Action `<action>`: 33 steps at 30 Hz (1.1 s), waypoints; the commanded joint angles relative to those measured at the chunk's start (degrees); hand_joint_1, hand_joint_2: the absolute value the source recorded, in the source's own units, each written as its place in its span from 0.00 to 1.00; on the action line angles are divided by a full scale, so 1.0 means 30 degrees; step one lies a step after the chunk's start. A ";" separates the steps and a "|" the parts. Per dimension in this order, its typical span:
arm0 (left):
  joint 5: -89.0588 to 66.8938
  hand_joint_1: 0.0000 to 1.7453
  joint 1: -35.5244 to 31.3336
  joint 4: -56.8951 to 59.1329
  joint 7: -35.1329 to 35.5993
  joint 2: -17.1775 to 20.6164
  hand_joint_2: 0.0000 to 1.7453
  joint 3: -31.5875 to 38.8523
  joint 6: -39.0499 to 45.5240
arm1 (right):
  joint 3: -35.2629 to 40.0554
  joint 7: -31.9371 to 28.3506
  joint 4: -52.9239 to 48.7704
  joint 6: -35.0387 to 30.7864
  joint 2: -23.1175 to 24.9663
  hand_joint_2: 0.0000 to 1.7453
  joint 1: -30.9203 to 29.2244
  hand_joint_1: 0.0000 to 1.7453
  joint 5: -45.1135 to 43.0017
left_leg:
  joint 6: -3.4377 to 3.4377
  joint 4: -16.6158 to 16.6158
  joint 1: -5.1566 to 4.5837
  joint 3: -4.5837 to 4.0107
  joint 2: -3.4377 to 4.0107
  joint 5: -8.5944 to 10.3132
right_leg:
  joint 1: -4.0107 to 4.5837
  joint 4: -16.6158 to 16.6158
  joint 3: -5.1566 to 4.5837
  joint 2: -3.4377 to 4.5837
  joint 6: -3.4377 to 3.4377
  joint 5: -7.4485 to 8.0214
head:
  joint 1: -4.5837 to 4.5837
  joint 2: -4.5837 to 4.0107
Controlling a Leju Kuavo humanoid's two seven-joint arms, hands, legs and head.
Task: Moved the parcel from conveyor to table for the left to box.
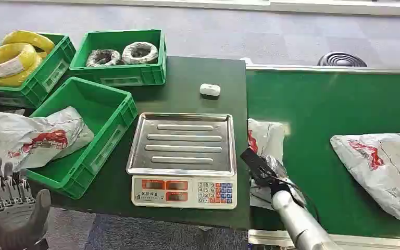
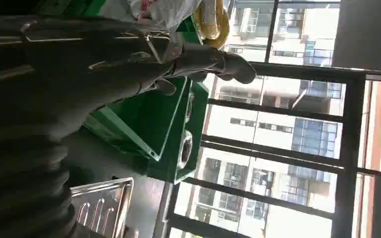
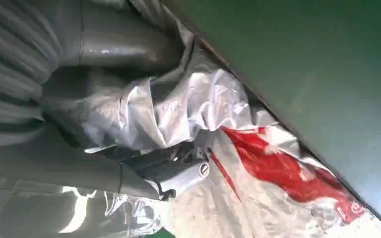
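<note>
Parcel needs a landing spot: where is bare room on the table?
Free: the scale's tray, and dark tabletop between the white case and coil bin. Crowded: near bin holds a parcel; right hand grips a parcel at the conveyor edge.

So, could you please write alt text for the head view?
The right hand grips a white parcel at the conveyor edge, beside a scale on the dark table. The left hand hangs open near a green bin; another parcel lies further along the belt.
</note>
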 commanded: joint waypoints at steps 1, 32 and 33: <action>0.0065 0.00 0.0142 0.0165 0.0050 0.0087 1.00 -0.0203 -0.0066 | -0.1267 -0.1089 -0.0303 -0.1040 0.0591 1.00 0.0058 1.00 -0.0506 | 0.0024 -0.0032 -0.0006 -0.0030 -0.0005 0.0017 | 0.0005 -0.0030 -0.0024 -0.0039 -0.0033 0.0012 | 0.0000 0.0000; 0.0455 0.00 -0.8686 0.7747 0.1358 -0.0229 1.00 0.4431 -0.6205 | 0.4298 -0.3643 -0.3630 0.4051 0.4954 1.00 -0.7301 1.00 -0.1964 | -0.0006 -0.0028 -0.0022 -0.0224 -0.0022 0.0150 | -0.0010 0.0062 -0.0234 -0.0097 -0.0088 0.0083 | 0.0015 0.0000; 0.0500 0.00 -0.9049 0.8244 0.1769 -0.0177 1.00 0.4540 -0.6816 | 0.4388 -0.3509 -0.2658 0.4734 0.5395 1.00 -0.7359 1.00 -0.1890 | -0.0020 -0.0037 -0.0021 -0.0220 0.0046 0.0145 | -0.0011 0.0073 -0.0250 -0.0028 -0.0095 0.0093 | 0.0015 0.0000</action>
